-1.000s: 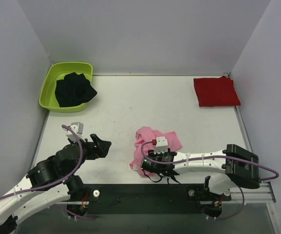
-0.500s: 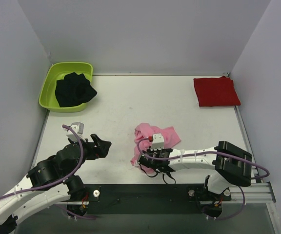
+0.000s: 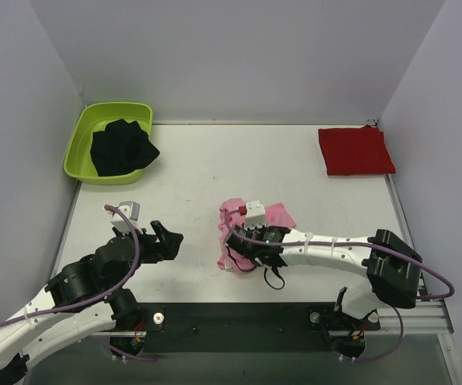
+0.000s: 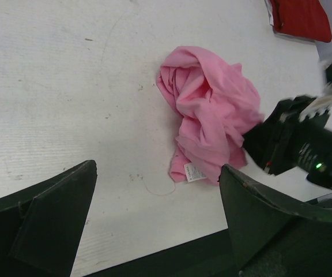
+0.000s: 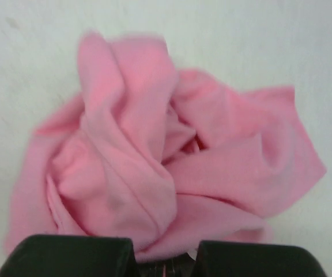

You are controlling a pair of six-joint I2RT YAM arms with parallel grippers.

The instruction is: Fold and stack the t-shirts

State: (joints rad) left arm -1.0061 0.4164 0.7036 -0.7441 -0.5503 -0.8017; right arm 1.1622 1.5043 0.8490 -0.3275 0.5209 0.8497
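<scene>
The light pink t-shirt (image 3: 280, 215) lies crumpled in a heap near the table's front middle; it also shows in the left wrist view (image 4: 206, 109) and fills the right wrist view (image 5: 154, 144). My right gripper (image 3: 239, 253) sits over the heap's near side, shut on a fold of pink cloth (image 5: 165, 245). The deep red t-shirt (image 3: 355, 150) lies folded flat at the back right. My left gripper (image 3: 167, 238) is open and empty, well above the table to the left of the pink heap (image 4: 157, 173).
A lime green tub (image 3: 79, 136) with a black cloth (image 3: 123, 147) in it stands at the back left. Grey walls close in the table on three sides. A black rail (image 3: 215, 317) runs along the near edge.
My right gripper has moved left and away from the near edge, over the pink shirt. The heap has bunched tighter and shifted a little left. The left arm has not moved.
</scene>
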